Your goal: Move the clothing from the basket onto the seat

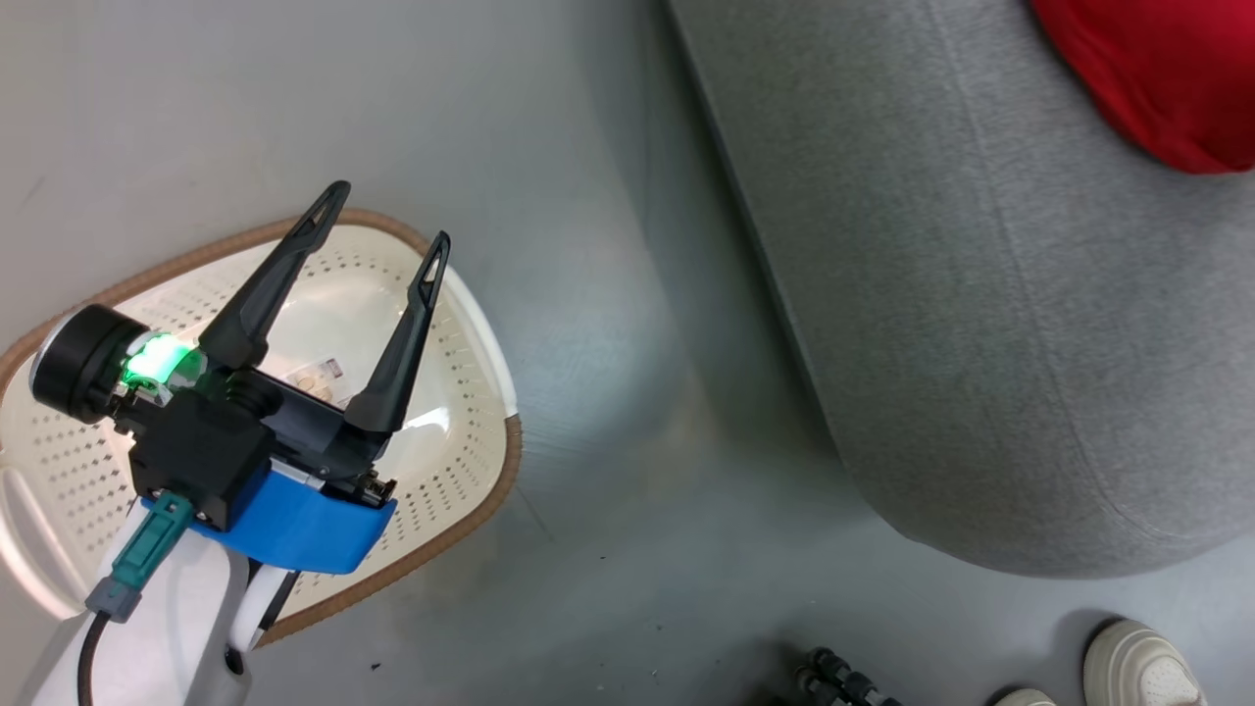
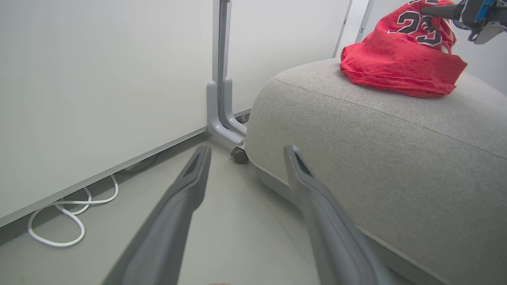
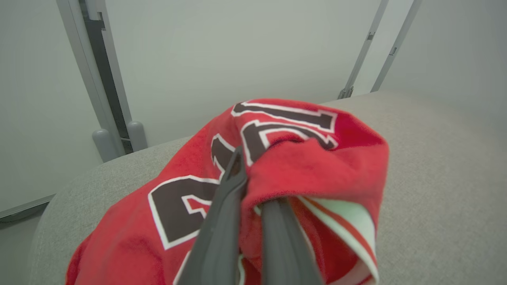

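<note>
The right tool is pinched narrow on a fold of the red clothing, its two fingers close together with cloth bunched between and over them. The left wrist view shows the heap's lower part lying on the grey seat, well in from the rounded corner, while its top is drawn up towards the right tool. The step in hand looks like the release. To do it well, I would sink a little so the raised fold slackens onto the cushion, open the jaws fully, then back out along the fingers' own line. The cloth drapes over one finger and could drag off with it.

The left tool hangs spread wide and holding nothing, above the basket on the floor. Its cream bottom carries a label and no red cloth where visible, though the arm hides part of it.
</note>
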You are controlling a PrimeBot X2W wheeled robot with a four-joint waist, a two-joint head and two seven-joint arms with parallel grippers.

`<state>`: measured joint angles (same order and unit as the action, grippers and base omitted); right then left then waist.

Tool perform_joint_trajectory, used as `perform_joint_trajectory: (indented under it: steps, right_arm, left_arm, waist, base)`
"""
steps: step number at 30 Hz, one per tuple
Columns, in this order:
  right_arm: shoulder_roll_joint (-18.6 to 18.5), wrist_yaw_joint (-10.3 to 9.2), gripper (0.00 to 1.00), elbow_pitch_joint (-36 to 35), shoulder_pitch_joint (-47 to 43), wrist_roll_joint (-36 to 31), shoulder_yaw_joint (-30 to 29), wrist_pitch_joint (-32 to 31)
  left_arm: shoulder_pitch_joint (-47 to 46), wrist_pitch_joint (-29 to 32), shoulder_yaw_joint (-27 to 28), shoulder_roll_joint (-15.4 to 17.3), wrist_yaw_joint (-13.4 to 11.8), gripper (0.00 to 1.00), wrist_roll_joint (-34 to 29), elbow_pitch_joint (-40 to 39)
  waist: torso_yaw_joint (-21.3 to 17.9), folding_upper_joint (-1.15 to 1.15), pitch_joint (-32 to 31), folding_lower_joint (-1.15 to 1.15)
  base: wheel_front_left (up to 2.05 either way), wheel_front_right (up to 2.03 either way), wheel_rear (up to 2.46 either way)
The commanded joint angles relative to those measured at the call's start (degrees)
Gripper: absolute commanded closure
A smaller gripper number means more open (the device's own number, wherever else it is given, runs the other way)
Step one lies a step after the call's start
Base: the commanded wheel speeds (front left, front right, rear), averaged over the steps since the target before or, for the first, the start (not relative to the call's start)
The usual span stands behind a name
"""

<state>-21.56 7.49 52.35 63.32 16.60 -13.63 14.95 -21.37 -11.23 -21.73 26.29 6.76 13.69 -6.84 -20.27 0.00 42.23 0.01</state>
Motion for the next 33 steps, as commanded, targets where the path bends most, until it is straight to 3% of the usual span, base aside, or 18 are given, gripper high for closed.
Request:
perform_joint_trajectory:
  steps: [1, 5, 6, 7, 8, 20, 26, 33]
  right_arm:
    - [0.2, 0.01, 1.0, 0.1, -0.5, -0.6, -0.7, 0.3]
    - [0.7, 0.01, 1.0, 0.5, -1.7, -2.0, -2.3, 0.3]
    - [0.9, 0.01, 0.78, 0.6, -1.8, -2.4, -2.5, 0.3]
    - [1.0, 0.01, 0.43, 0.7, -1.8, -2.8, -2.6, 0.3]
    - [1.1, 0.01, 0.0, 1.1, -2.0, -3.2, -2.3, 0.3]
    - [1.1, 0.01, 0.0, 1.3, -10.5, -6.5, 6.6, 0.2]
    - [3.1, 0.01, 0.0, -5.1, -20.3, -4.6, 12.9, 0.3]
    - [5.9, 0.01, 0.0, -12.0, -30.1, -4.9, 15.1, -0.3]
  left_arm:
    - [-1.2, -0.2, -0.3, -0.3, -0.3, 0.0, 0.0, -0.3]
    - [-1.7, -0.8, -0.7, -1.0, -0.3, 0.0, 0.3, 0.5]
    - [-1.7, -1.1, -0.8, -1.2, -0.4, 0.0, 0.4, 0.9]
    - [-1.7, -1.3, -0.8, -1.5, -0.4, 0.0, 0.5, 1.3]
    - [-1.6, -1.6, -0.8, -1.9, -0.4, 0.0, 0.9, 1.9]
    - [1.8, -4.0, -0.8, -9.6, 0.1, 0.0, 5.3, 12.7]
    - [8.0, -4.0, 4.4, -13.6, 0.3, 0.0, 6.2, 15.4]
    - [13.5, -4.0, 9.0, -16.2, 0.6, 0.0, 6.1, 17.2]
  waist:
    - [1.7, 0.0, 1.1, -0.01]
    - [2.9, 0.0, 0.6, -0.01]
    - [3.1, 0.0, 0.2, -0.01]
    - [3.2, 0.0, -0.2, -0.01]
    - [3.4, 0.0, -0.9, -0.01]
    - [7.1, 0.0, -16.2, -0.01]
    - [9.1, 0.0, -26.2, -0.01]
    - [11.1, 0.0, -32.9, -0.01]
  base:
    - [0.0, 0.0, 0.0]
    - [0.0, 0.0, 0.0]
    - [0.0, 0.0, 0.0]
    - [0.0, 0.0, 0.0]
    - [0.0, 0.0, 0.0]
    - [0.0, 0.0, 0.0]
    - [0.0, 0.0, 0.0]
    - [0.0, 0.0, 0.0]
